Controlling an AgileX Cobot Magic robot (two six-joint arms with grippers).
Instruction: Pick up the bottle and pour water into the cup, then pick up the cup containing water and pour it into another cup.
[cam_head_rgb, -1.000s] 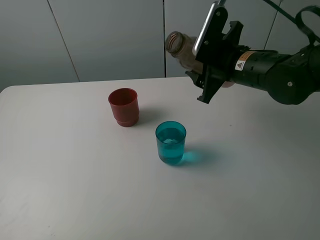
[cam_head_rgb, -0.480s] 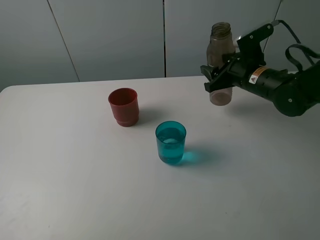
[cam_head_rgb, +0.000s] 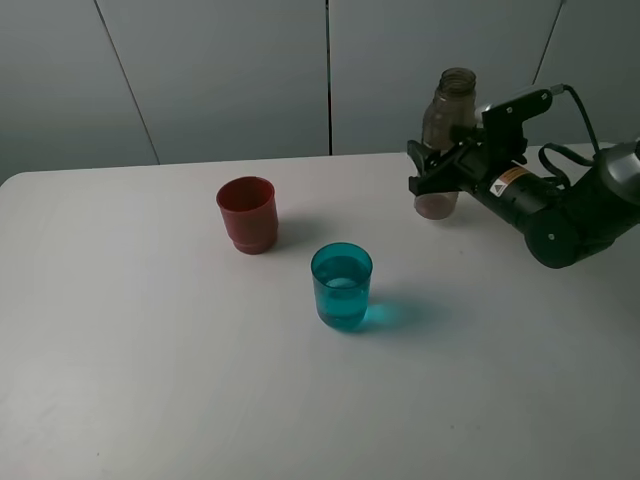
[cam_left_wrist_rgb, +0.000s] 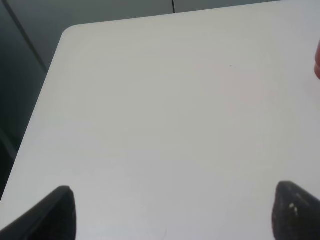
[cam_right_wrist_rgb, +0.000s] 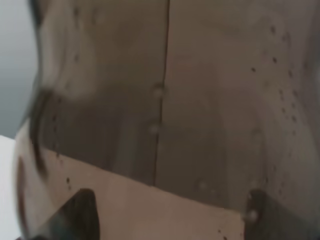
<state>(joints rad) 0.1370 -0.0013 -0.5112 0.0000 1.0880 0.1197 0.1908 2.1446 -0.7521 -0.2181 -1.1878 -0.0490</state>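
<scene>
The smoky grey-brown bottle (cam_head_rgb: 445, 140) stands upright at the back right of the white table (cam_head_rgb: 150, 350), its base on or just above the surface. My right gripper (cam_head_rgb: 432, 172) is shut on its lower body. Up close, the bottle (cam_right_wrist_rgb: 165, 110) fills the right wrist view, wet with droplets, between my fingertips (cam_right_wrist_rgb: 75, 212). The teal cup (cam_head_rgb: 342, 285) holds water near the table's middle. The red cup (cam_head_rgb: 247, 213) stands behind it to the left. My left gripper (cam_left_wrist_rgb: 172, 212) shows only two dark fingertips spread wide over bare table, with nothing between them.
Grey wall panels rise behind the table. The table's rounded corner (cam_left_wrist_rgb: 70, 31) shows in the left wrist view, with a sliver of the red cup (cam_left_wrist_rgb: 317, 65) at the frame's edge.
The bottle was tipped on its side high over the table; my right arm turned it upright, carried it right and back, and lowered it to the table. The cups have not moved.
</scene>
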